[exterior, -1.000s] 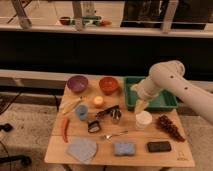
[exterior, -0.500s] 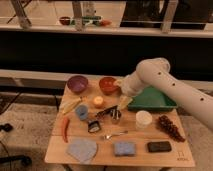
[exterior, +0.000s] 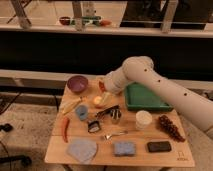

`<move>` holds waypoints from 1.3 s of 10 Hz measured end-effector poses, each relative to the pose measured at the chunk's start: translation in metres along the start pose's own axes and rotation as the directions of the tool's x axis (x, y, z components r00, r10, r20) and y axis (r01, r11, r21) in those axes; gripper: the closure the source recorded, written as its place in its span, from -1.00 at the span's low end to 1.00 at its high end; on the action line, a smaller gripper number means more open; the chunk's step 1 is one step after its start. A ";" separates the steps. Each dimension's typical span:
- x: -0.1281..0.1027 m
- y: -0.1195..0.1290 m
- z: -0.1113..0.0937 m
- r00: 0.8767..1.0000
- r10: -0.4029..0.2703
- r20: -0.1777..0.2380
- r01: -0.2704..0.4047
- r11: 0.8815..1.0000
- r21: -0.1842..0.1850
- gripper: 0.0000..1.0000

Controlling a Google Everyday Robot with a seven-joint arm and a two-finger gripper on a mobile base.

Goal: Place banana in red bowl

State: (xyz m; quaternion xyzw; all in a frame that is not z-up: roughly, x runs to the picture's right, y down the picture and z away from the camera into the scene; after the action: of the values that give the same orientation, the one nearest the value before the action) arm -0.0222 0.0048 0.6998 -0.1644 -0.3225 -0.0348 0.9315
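Scene: a light wooden table (exterior: pixel 137 159) crowded with kitchen items, in front of a dark counter wall.
Arm: the robot's white jointed arm (exterior: pixel 150 80) reaches in from the right, bending down over the table's back half.
Gripper: the pale two-finger gripper (exterior: pixel 105 99) hangs high over the table's centre, above a small round orange fruit (exterior: pixel 97 101); its fingers stand spread wide and nothing shows in them.
Banana: the pale yellow curved banana (exterior: pixel 70 106) lies flat near the left edge, in front of a round purple bowl (exterior: pixel 77 83) and apart from the gripper.
Red bowl: the glossy red-orange round bowl (exterior: pixel 101 86) sits at the back, right of the purple one, mostly hidden by the wrist.
Right side: a green rectangular tray (exterior: pixel 147 102), a white cup (exterior: pixel 143 120) and a dark red bunch of grapes (exterior: pixel 170 128).
Front row: a grey-blue folded cloth (exterior: pixel 81 149), a blue sponge (exterior: pixel 124 148) and a black rectangular block (exterior: pixel 159 146).
Left: a slim red chili pepper (exterior: pixel 65 129) lies in front of the banana.
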 end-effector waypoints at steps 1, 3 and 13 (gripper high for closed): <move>0.001 0.000 -0.001 1.000 0.001 -0.001 -0.001 1.000 0.001 -0.60; -0.001 0.000 0.001 1.000 -0.001 0.001 0.001 1.000 -0.001 -0.60; -0.072 -0.027 0.065 0.980 -0.081 0.183 0.079 0.997 0.018 -0.60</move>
State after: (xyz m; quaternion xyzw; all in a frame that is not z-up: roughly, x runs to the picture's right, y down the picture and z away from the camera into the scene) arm -0.1224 -0.0027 0.7116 -0.1490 -0.4133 -0.0552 0.8966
